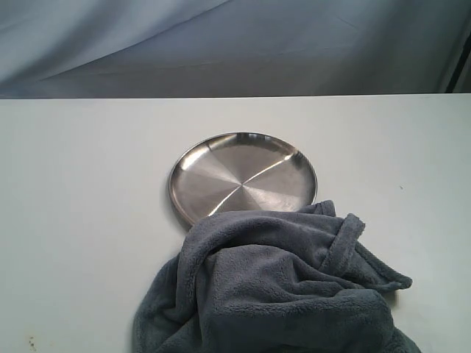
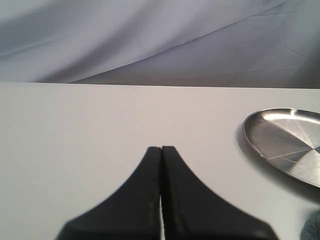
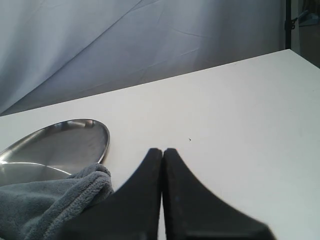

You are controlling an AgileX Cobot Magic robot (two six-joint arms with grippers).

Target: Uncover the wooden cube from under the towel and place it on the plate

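Near the middle of the white table, roughly midway between its left and right edges, sits the plate. It is a round steel dish with a shallow raised rim, and its bare surface catches pale streaks of light.

Toward the table's near edge lies the towel, a dark blue-grey fleece heaped in thick soft folds and wider than the plate. Its far fold is draped over the plate's near rim and covers a strip of the dish. The rest of the cloth runs out of the exterior view on the near side. One corner of the towel pokes out toward the table's right edge and lies on the surface.

The wooden cube shows in no view; whether it lies beneath the bunched towel cannot be told.

The left end effector is clenched, its two black jaws pressed flat together with nothing between them. It points across bare table toward the far edge, well apart from the plate. The right end effector is likewise clenched on nothing, its jaws meeting along a thin seam. It is held high above the table, well apart from the towel and the plate.

Behind the table's far edge hangs a grey-blue backdrop cloth with long slanting creases.
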